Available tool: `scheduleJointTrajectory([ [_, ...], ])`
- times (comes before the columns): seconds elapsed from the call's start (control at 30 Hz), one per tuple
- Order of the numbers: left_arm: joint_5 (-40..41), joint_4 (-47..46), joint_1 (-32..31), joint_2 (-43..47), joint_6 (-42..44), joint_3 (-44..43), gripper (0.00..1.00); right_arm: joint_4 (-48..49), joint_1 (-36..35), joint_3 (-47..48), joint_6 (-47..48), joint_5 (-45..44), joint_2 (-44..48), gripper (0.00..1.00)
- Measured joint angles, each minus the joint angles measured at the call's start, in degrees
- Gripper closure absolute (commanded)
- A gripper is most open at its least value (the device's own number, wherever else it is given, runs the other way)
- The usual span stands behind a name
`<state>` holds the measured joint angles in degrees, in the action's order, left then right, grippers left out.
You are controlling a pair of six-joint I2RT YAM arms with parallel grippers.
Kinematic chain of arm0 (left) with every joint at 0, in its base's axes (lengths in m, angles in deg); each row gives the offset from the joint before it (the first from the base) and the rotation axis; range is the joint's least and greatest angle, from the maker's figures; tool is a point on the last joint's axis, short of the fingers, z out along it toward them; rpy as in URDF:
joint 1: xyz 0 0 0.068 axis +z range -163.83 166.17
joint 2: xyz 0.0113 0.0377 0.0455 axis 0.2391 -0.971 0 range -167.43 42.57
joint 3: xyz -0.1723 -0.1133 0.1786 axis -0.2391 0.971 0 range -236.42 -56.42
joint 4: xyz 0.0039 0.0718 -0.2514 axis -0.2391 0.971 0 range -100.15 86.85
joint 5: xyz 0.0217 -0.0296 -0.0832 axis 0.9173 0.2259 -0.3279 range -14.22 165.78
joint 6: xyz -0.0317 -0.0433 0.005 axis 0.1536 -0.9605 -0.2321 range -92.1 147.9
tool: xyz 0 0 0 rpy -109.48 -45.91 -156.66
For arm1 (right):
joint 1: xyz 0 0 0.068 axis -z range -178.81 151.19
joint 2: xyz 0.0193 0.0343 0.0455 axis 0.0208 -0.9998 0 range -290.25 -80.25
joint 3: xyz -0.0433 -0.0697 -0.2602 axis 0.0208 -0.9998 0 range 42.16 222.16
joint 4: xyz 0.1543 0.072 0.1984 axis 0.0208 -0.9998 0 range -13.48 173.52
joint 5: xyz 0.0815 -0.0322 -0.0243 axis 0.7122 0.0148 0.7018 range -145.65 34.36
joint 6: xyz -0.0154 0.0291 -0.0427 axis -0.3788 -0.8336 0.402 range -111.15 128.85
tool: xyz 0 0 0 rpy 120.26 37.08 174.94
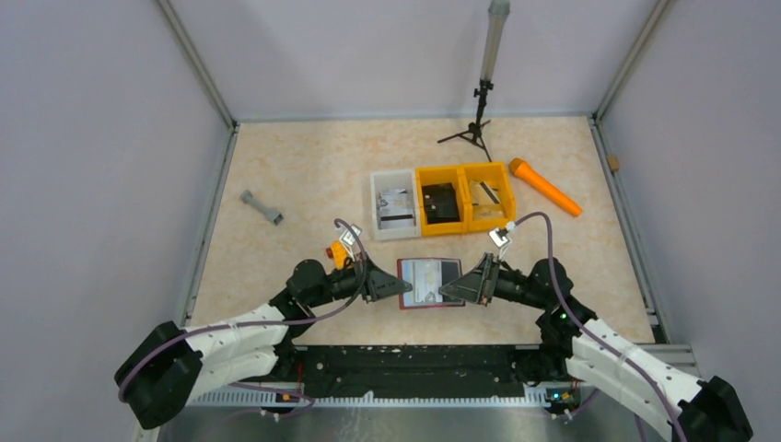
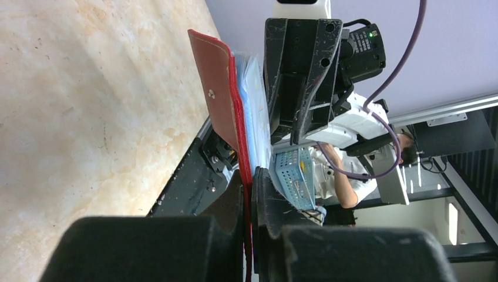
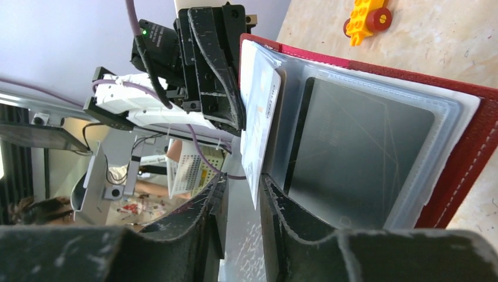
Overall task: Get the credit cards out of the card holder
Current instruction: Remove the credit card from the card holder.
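Note:
The dark red card holder (image 1: 430, 283) is held open well above the table between my two grippers. My left gripper (image 1: 391, 287) is shut on its left edge; in the left wrist view the jaws (image 2: 251, 176) clamp the red cover (image 2: 220, 88). My right gripper (image 1: 456, 290) is at the holder's right edge, open. In the right wrist view a pale credit card (image 3: 258, 111) sticks out of a clear pocket, its corner between the parted jaws of the right gripper (image 3: 244, 182). A dark card (image 3: 358, 147) sits in another pocket of the holder (image 3: 464, 158).
A white bin (image 1: 396, 204) and two orange bins (image 1: 465, 196) holding cards and a black object stand behind the holder. A red-and-yellow toy block (image 1: 339, 250) lies by the left wrist. An orange marker (image 1: 545, 187), a grey tool (image 1: 262, 208) and a tripod (image 1: 476, 129) lie farther back.

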<state>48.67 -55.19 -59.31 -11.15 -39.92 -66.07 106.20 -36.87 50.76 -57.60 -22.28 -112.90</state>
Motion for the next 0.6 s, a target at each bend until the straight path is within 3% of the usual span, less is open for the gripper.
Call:
scheduleJointTrajectory([
  [0.27,-1.25,-1.42,0.04,-0.81,-0.24,-0.55,1.0,3.98,0.0,0.0,-1.2,1.36,-2.32,0.65],
  [0.47,-2.19,-1.77,0.0,-2.38,-0.28,-1.49,1.0,7.06,0.0,0.0,-2.1,1.7,-3.65,0.77],
  [0.6,-2.29,-1.86,-0.04,-3.65,-0.26,-1.75,1.0,9.03,0.0,0.0,-2.84,2.16,-4.66,0.75],
])
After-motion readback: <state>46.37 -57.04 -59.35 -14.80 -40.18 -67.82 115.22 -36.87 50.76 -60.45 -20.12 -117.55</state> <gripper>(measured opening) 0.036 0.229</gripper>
